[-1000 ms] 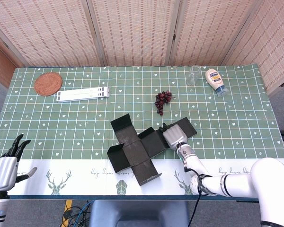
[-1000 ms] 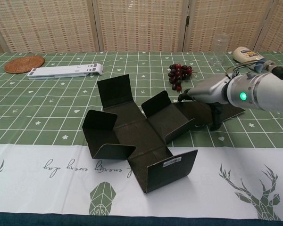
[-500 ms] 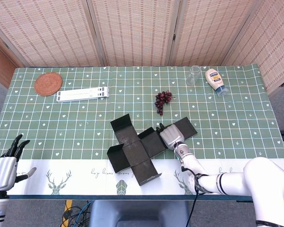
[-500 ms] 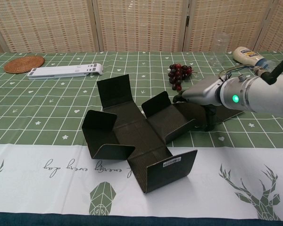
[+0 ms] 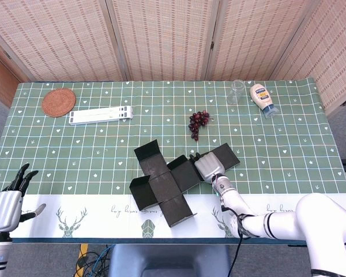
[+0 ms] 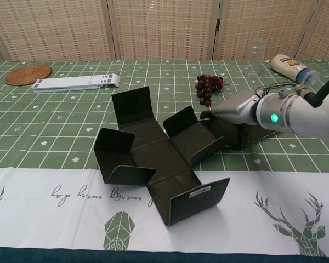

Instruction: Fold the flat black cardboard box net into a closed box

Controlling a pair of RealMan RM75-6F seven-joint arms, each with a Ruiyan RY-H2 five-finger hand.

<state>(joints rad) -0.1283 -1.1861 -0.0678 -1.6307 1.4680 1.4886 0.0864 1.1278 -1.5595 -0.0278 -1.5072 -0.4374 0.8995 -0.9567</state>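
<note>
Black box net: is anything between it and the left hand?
Nothing visible. The left hand is off the table's near-left corner; only bare tablecloth lies between it and the black box net. The right hand is already on it.

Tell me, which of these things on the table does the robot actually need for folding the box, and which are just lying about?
For the job:
black cardboard box net, partly folded
right hand, resting on the net's right part
left hand, off at the table's near edge, holding nothing

Lying about:
grapes
woven coaster
white folding stand
clear glass
squeeze bottle
</note>
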